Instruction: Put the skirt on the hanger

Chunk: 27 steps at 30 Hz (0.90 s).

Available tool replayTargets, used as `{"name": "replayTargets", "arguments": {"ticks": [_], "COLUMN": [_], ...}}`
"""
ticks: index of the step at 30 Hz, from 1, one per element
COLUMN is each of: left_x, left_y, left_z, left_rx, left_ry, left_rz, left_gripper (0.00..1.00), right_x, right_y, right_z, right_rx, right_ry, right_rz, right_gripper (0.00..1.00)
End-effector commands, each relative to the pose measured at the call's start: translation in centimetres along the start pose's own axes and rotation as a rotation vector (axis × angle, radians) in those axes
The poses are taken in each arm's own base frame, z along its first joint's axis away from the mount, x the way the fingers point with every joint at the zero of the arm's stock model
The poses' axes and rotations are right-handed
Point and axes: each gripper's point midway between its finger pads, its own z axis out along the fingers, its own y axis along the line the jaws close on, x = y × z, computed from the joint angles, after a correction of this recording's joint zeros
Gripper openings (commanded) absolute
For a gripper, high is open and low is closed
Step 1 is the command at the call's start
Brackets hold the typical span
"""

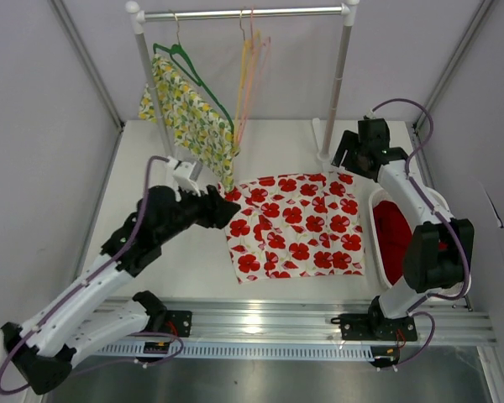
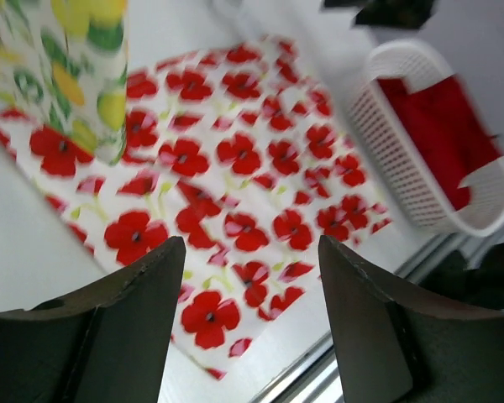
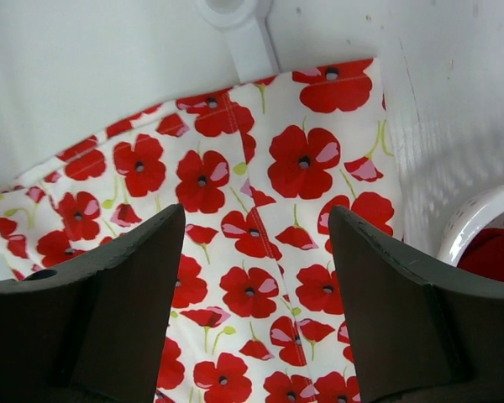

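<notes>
1. Top external view: the poppy-print skirt (image 1: 294,227) lies spread flat on the worktop (image 1: 151,168), between the two arms and below the rail (image 1: 244,13). It is not yet on any hanger.
2. Several thin empty hangers (image 1: 248,75) dangle mid-rail, just above the skirt's far edge. These are probably the target, since the green hanger (image 1: 185,63) already carries a lemon-print garment (image 1: 189,117).
3. The left gripper (image 1: 227,206) sits at the skirt's far left corner. Its wrist view shows the fingers (image 2: 126,319) apart, with only cloth far below and nothing between them.
4. The right gripper (image 1: 342,162) hangs over the far right corner, beside the rack's foot (image 3: 244,25). Its fingers (image 3: 386,294) are likewise spread wide above the fabric, empty.
5. One gripper at each far corner looks deliberate. Pinching both ends of that edge would lift the skirt taut and level, which suits feeding it onto a hanger.
6. Flat, unfolded cloth leaves its edges exposed for a pinch, though a thin edge lying on the worktop may slip from the fingers.
7. A white basket (image 1: 372,231) holding red cloth (image 1: 395,235) stands just beside the skirt's right edge, so the right arm has little room on that side.
</notes>
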Motion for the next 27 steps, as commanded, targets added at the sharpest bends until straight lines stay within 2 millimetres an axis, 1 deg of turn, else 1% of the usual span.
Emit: {"name": "replayTargets", "arguments": {"ticks": [1,2,3,4,5,6,7,8,9,10,11,12,13,14,15,16,17,18,19,20,21,22,23,24,25,26,27], "left_x": [-8.4,-9.6,-12.8,-14.1,-16.3,-18.4,-19.3,-21.4,-23.0,-25.7,-26.0,-26.9,-27.4,-28.6,-29.7,-30.8,-31.0,-32.6,-32.8,-33.9,-34.0,-34.9,-36.3,-34.7,-34.8,-35.2,-35.5], "left_y": [-5.7,-6.0,-7.5,-7.8,-7.9,-8.5,-8.3,-8.2,-7.4,-7.8,-7.0,-6.7,-6.4,-6.5,-6.1,-6.3,-5.9,-6.2,-5.6,-5.6,-5.2,-4.8,-5.1,-3.7,-3.5,-3.4,-3.5], "left_z": [-5.1,-5.6,-7.4,-7.4,-8.1,-9.0,-7.9,-8.3,-8.1,-9.0,-6.2,-5.4,-4.3,-2.5,-1.9,-1.6,0.6,0.6,1.5,1.7,3.8,4.0,3.7,6.7,7.2,7.1,7.1], "left_rx": [0.188,0.185,0.213,0.211,0.185,0.180,0.149,0.113,0.041,0.018,-0.034,-0.071,-0.097,-0.124,-0.161,-0.176,-0.206,-0.213,-0.243,-0.250,-0.267,-0.282,-0.282,-0.323,-0.336,-0.348,-0.347], "left_ry": [-0.225,-0.255,-0.336,-0.370,-0.436,-0.498,-0.506,-0.560,-0.608,-0.673,-0.652,-0.675,-0.676,-0.679,-0.703,-0.726,-0.716,-0.765,-0.767,-0.786,-0.766,-0.771,-0.807,-0.732,-0.725,-0.735,-0.741], "left_rz": [0.070,0.088,0.109,0.128,0.145,0.156,0.164,0.181,0.165,0.156,0.175,0.175,0.185,0.207,0.206,0.214,0.238,0.230,0.226,0.216,0.213,0.187,0.161,0.167,0.164,0.157,0.153], "left_gripper": [0.70,0.71,0.71,0.70,0.70,0.71,0.71,0.70,0.69,0.66,0.65,0.64,0.63,0.63,0.62,0.63,0.63,0.62,0.62,0.61,0.61,0.58,0.56,0.53,0.53,0.54,0.57], "right_x": [-3.0,-2.9,-2.9,-3.1,-3.0,-3.0,-3.1,-2.9,-2.7,-2.5,-2.5,-2.0,-1.9,-1.8,-1.5,-1.4,-1.4,-1.4,-1.5,-1.6,-1.6,-1.7,-1.7,-1.8,-1.9,-1.8,-1.7], "right_y": [1.9,2.3,2.6,2.9,3.2,3.5,3.7,4.1,4.2,4.3,4.5,4.7,4.9,5.1,5.3,5.4,5.4,5.5,5.6,5.7,5.8,5.9,5.9,5.8,5.9,5.9,5.8], "right_z": [-3.9,-4.3,-4.6,-5.2,-5.6,-5.8,-6.2,-6.4,-6.4,-6.5,-6.6,-6.6,-6.7,-7.0,-7.1,-7.3,-7.6,-7.8,-8.0,-8.2,-8.4,-8.6,-8.7,-8.9,-9.0,-9.1,-9.3], "right_rx": [-0.082,-0.099,-0.112,-0.126,-0.136,-0.144,-0.153,-0.161,-0.161,-0.165,-0.172,-0.177,-0.182,-0.189,-0.192,-0.193,-0.198,-0.201,-0.203,-0.207,-0.213,-0.216,-0.217,-0.217,-0.220,-0.223,-0.225], "right_ry": [-0.107,-0.106,-0.108,-0.118,-0.121,-0.124,-0.130,-0.128,-0.125,-0.123,-0.125,-0.119,-0.117,-0.121,-0.116,-0.118,-0.120,-0.123,-0.128,-0.133,-0.135,-0.137,-0.139,-0.142,-0.146,-0.145,-0.146], "right_rz": [0.014,0.013,0.012,0.012,0.010,0.004,0.002,-0.004,-0.005,-0.010,-0.010,-0.016,-0.018,-0.024,-0.029,-0.030,-0.036,-0.040,-0.046,-0.048,-0.052,-0.056,-0.057,-0.061,-0.062,-0.064,-0.068], "right_gripper": [0.74,0.74,0.74,0.74,0.74,0.74,0.74,0.74,0.74,0.74,0.74,0.73,0.73,0.73,0.73,0.73,0.73,0.73,0.73,0.73,0.73,0.73,0.73,0.73,0.73,0.73,0.73]}}
